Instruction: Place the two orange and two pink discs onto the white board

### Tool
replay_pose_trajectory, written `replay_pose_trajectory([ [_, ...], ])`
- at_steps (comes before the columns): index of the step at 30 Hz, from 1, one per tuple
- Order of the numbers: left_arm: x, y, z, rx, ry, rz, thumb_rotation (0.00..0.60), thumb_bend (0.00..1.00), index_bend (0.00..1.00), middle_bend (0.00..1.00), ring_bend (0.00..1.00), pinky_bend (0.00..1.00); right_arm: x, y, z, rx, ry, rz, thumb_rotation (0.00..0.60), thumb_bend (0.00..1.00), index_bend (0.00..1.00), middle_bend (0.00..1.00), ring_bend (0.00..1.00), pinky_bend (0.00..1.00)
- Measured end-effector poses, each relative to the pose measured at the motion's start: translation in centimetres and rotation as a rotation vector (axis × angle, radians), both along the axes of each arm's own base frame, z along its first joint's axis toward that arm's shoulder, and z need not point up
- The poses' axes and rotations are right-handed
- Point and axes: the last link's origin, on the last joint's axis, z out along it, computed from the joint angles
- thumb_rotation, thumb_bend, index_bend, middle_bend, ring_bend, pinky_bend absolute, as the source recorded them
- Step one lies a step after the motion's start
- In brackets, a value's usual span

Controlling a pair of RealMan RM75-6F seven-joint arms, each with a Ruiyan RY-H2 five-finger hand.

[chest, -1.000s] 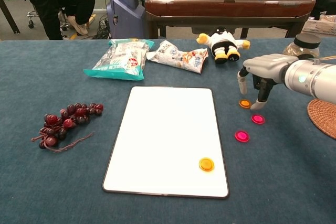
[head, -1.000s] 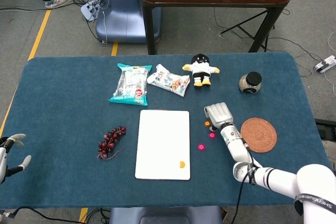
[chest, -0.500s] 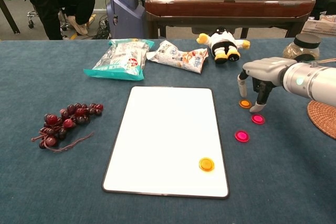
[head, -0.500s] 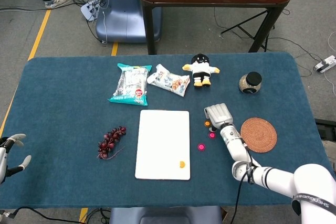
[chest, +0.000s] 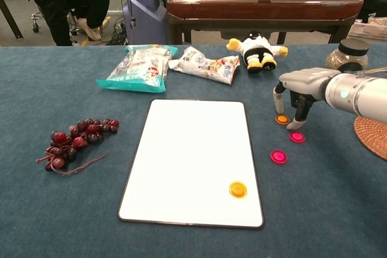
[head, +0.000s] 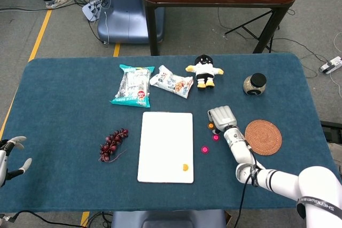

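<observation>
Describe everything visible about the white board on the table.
The white board is a flat, smooth rectangle with rounded corners and a thin dark edge, lying face up on the blue tablecloth near the table's middle, long side running away from the robot. One orange disc sits on its near right corner. Nothing else touches it; the other discs lie off its right edge.

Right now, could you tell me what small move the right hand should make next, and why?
Probably close the right hand and pinch the small orange disc on the cloth: its fingers straddle that disc, holding nothing, and only one orange disc lies on the white rectangular board.
</observation>
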Motion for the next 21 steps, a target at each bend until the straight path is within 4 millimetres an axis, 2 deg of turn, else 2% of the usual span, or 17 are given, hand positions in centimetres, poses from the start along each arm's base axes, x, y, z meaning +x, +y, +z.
replay_pose_trajectory([
  [21,0.01,-0.01,0.00,-0.002,-0.001,-0.001,0.600,0.27,0.36,0.45,0.29,0.47,0.19,0.10,-0.02,0.017,-0.015,-0.020,0.600,0.31,0.50,1.00,1.00,1.00],
])
